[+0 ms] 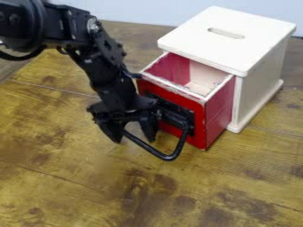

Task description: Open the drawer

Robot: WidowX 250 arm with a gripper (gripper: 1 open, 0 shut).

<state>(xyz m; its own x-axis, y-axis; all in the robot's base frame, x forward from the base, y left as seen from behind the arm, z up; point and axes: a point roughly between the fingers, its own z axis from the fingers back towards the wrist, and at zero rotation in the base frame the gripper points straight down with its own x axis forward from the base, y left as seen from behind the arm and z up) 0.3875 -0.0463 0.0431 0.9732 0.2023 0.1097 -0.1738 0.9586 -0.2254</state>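
The red drawer (204,111) juts from the front of the cream wooden box with a slotted top (232,40), its pale wood inside showing, so it is at least partly open; whether it has more travel cannot be told. On its front sit the black bracket (175,113) and the large black loop handle (174,152), which hangs out over the table. The gripper (133,133) is down at the handle, beside the bracket, dark against dark; I cannot tell whether its fingers are spread or closed, or whether they have hold of the loop. The step in hand looks to be drawing the drawer outward. To do it well, pull straight along the drawer's own line, slowly and level, keeping the fingers within the loop; a sideways or upward tug could twist the drawer, drag the box or slip off the bar. The brown wood-grained table (71,168) spreads below, and a pale wall (142,11) stands behind.
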